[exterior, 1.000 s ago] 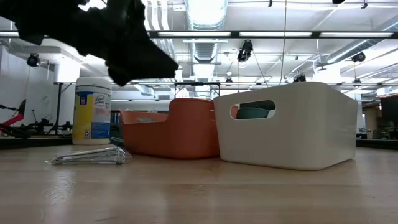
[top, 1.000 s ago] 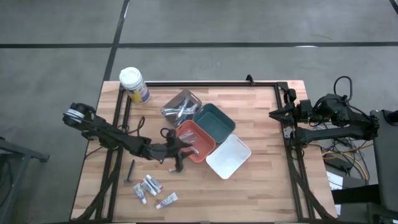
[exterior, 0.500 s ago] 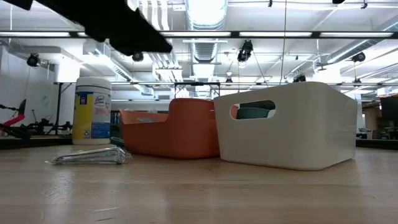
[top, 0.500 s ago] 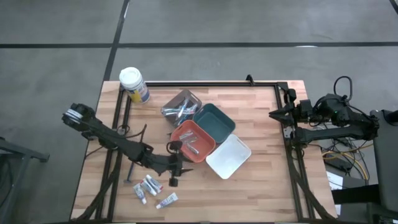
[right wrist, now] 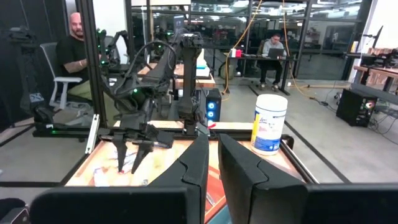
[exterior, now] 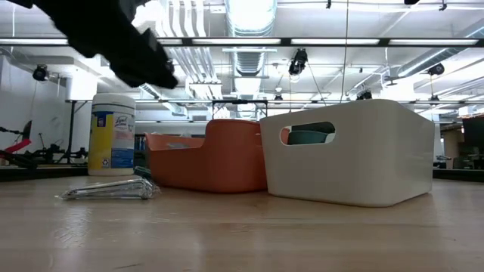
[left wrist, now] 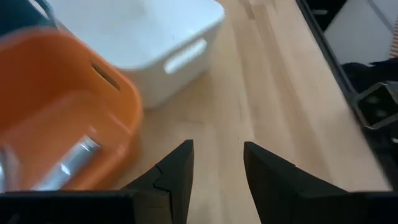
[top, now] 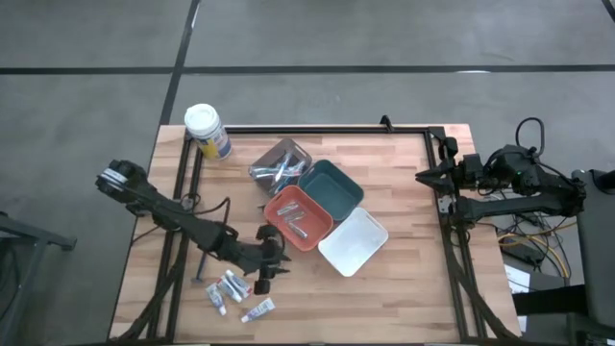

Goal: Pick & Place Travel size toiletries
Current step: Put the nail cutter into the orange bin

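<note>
Toiletry tubes [top: 231,290] bear unreadable print beside the empty left gripper [top: 266,272], jaws apart; right jaws near-closed.

Lighting: even, bright; ceiling strip lights [exterior: 249,15] glare overhead.
Blur: orange tray [left wrist: 62,118] smeared beyond left gripper [left wrist: 217,163].
Shadows: soft.

Three trays [top: 332,187], one canister [top: 207,131], four loose tubes [top: 233,287].

Overhead and table-level cameras share the orange tray [top: 297,216]; wrists look forward.
</note>
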Robot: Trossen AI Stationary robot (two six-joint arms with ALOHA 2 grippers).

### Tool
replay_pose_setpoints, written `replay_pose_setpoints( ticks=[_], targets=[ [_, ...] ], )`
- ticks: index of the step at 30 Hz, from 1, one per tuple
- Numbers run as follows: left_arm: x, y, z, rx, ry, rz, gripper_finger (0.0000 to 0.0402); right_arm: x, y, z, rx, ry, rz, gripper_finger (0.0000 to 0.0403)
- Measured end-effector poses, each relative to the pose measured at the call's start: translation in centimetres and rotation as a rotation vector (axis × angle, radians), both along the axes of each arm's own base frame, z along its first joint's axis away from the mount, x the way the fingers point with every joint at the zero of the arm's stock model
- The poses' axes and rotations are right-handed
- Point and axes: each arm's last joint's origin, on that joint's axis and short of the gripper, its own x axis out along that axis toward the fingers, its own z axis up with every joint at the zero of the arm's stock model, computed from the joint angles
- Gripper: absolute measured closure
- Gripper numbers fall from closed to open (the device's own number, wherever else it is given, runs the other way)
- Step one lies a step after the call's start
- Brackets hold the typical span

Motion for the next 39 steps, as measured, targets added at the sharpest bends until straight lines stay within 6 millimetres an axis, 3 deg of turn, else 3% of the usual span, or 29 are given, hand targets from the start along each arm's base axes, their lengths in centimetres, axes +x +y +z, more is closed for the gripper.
replay_pose_setpoints(
  ticks=[15, 23, 30, 39],
  targets=[
    [-1.6, -1.1, -1.3, -0.161, 0.172, 0.114, 0.0257, 0.0, 0.0, 0.0, 0.000, 0.000, 0.000, 0.0369],
    [-2.7, -0.8, -2.9, -0.216, 0.215, 0.228, 0.0257, 0.0, 0.0, 0.0, -0.001, 0.000, 0.000, 0.0369],
    [-3.2, -0.2, -4.2, -0.125, 0.192, 0.287, 0.0257, 0.0, 0.0, 0.0, -0.001, 0.000, 0.000, 0.0369],
    [-2.9, -0.7, -6.6, -0.001, 0.245, 0.225, 0.0257, 0.0, 0.0, 0.0, -0.001, 0.000, 0.000, 0.0369]
  ],
)
